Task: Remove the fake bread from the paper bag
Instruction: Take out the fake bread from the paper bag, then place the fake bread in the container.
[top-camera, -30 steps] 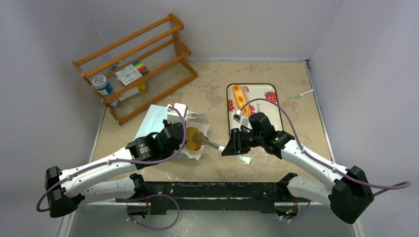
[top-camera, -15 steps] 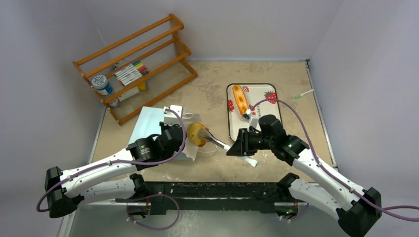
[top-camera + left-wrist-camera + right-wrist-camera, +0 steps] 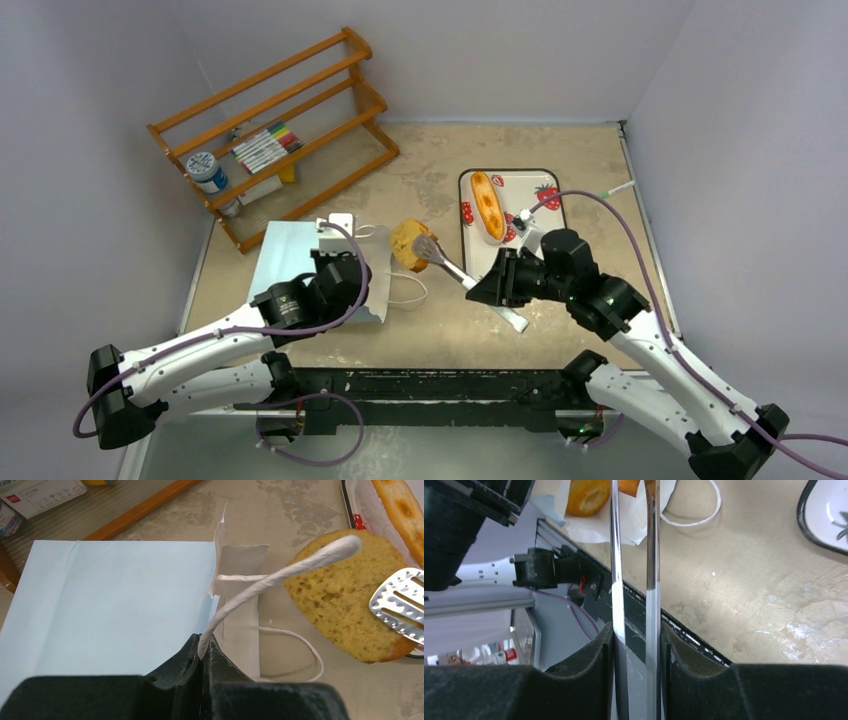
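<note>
The light blue paper bag (image 3: pixel 290 255) (image 3: pixel 110 600) lies flat, mouth to the right. My left gripper (image 3: pixel 350 272) (image 3: pixel 205 647) is shut on its white string handle (image 3: pixel 280 572). My right gripper (image 3: pixel 482 290) (image 3: pixel 636 635) is shut on metal tongs (image 3: pixel 447 266) (image 3: pixel 616 580). The tongs clamp a round yellow slice of fake bread (image 3: pixel 407 243) (image 3: pixel 345 595) outside the bag, between its mouth and the tray. A long loaf (image 3: pixel 487 205) lies on the tray. In the right wrist view an orange rounded piece (image 3: pixel 586 495) rests at the bag's white mouth.
The white strawberry-print tray (image 3: pixel 535 215) sits right of the held slice. A wooden rack (image 3: pixel 275 130) with markers and a jar (image 3: pixel 203 166) stands at the back left. A green-tipped pen (image 3: pixel 615 190) lies by the right wall.
The right arm has drawn the tongs and the slice out of the bag's mouth, up and to the right toward the tray. The left gripper has kept the handle, and the bag lies flatter.
</note>
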`<action>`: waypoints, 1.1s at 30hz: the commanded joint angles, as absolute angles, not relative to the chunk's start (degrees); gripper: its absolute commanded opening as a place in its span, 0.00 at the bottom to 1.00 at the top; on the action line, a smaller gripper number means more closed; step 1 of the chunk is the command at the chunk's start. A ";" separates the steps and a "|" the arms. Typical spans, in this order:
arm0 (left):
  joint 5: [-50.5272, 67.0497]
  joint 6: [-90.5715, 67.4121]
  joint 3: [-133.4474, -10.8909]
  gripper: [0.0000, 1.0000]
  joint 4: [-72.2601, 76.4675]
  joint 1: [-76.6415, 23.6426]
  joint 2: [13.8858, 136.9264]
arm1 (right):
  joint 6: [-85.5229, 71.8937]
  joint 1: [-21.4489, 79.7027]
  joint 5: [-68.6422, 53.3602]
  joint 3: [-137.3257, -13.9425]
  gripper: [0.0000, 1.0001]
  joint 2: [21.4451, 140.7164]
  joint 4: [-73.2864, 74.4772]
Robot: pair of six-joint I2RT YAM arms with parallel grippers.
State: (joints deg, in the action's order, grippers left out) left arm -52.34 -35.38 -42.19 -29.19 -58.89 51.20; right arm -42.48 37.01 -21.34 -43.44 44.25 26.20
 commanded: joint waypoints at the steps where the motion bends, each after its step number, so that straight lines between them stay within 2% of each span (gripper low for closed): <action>1: -52.55 -35.13 -42.26 0.00 -28.75 -57.30 50.20 | -44.96 37.10 -14.71 -48.15 0.00 43.00 24.67; 9: -47.59 -31.82 -42.38 0.00 -25.90 -56.78 52.35 | -45.33 36.45 -3.02 -51.48 0.00 47.45 21.06; 13: -43.81 -29.34 -42.60 0.00 -23.50 -56.78 54.11 | -44.68 32.67 -0.72 -51.81 0.00 49.30 18.81; 22: -28.89 -17.64 -48.37 0.00 -20.19 -56.75 64.13 | -39.15 16.74 -2.81 -49.10 0.00 50.66 14.05; 33: -17.19 -5.78 -55.43 0.00 -19.32 -56.78 74.73 | -37.11 4.73 -11.27 -42.33 0.00 55.15 5.67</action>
